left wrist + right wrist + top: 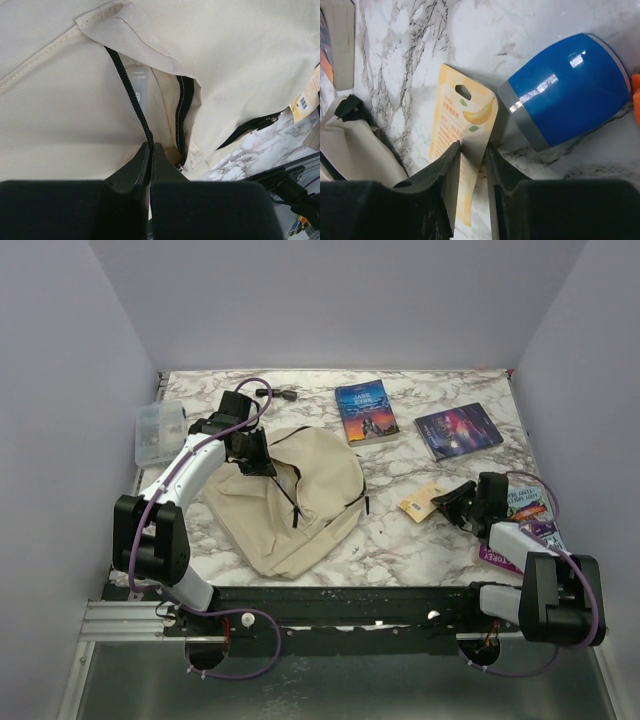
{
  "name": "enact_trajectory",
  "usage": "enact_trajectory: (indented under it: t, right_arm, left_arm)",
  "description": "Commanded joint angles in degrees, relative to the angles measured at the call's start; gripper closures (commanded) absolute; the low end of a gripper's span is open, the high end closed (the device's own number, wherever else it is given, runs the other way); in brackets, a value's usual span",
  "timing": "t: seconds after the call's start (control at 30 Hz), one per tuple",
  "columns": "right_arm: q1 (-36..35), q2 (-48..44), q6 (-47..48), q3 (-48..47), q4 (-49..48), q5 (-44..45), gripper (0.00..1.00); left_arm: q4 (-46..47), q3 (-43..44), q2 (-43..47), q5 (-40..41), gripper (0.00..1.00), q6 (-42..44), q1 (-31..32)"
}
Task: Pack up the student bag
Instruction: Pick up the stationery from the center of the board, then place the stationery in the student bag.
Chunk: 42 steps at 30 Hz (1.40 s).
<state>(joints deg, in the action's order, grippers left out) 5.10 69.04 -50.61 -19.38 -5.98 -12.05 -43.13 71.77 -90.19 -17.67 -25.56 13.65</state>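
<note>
student bag centre-left; left end effector on its opening | right end effector beside yellow card

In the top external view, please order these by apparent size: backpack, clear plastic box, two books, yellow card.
1. backpack, by far largest.
2. blue book and dark book: look alike, not ranked.
3. clear plastic box, slightly smaller, a close call.
4. yellow card, smallest.

I am counting one beige canvas backpack, one clear plastic box, one banana-printed card packet and one blue tumbler on the desk. I am seeing two books at the far side: a blue-covered book and a purple-covered book. I am running two pincers, the left pincer and the right pincer. Colourful printed covers are lying under the right arm, too hidden to count.
</note>
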Motion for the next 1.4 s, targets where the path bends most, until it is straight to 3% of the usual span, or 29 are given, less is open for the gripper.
enact_trajectory:
  t: [0.0, 0.13, 0.77, 0.9, 1.13, 1.37]
  right_arm:
    - [0.3, 1.8, 3.1, -1.8, -2.3, -0.1, 0.77]
    - [0.4, 3.8, 3.5, -3.2, -4.2, -5.3, 0.99]
    - [-0.4, 6.4, 3.6, -17.3, -5.3, -25.9, 0.99]
    - [-5.0, 9.0, 3.3, -22.3, -5.6, -27.8, 0.99]
    - [-19.8, 14.3, 2.1, -33.4, -5.7, -25.3, 1.0]
    - [-30.8, 27.7, 3.9, -47.5, -0.9, -25.7, 1.0]
  left_arm:
    - [1.1, -0.1, 0.8, -2.5, 1.0, 0.2, 0.4]
    - [1.2, -0.2, 0.9, -2.3, 1.0, 0.2, 0.4]
    - [1.2, -0.4, 1.1, -1.5, 1.0, 0.2, 0.4]
    - [1.2, -0.3, 0.9, -1.8, 1.0, 0.2, 0.4]
    - [1.2, -0.2, 0.4, -1.5, 1.0, 0.3, 0.4]
    - [1.2, -0.1, 1.0, -1.8, 1.0, 0.3, 0.4]
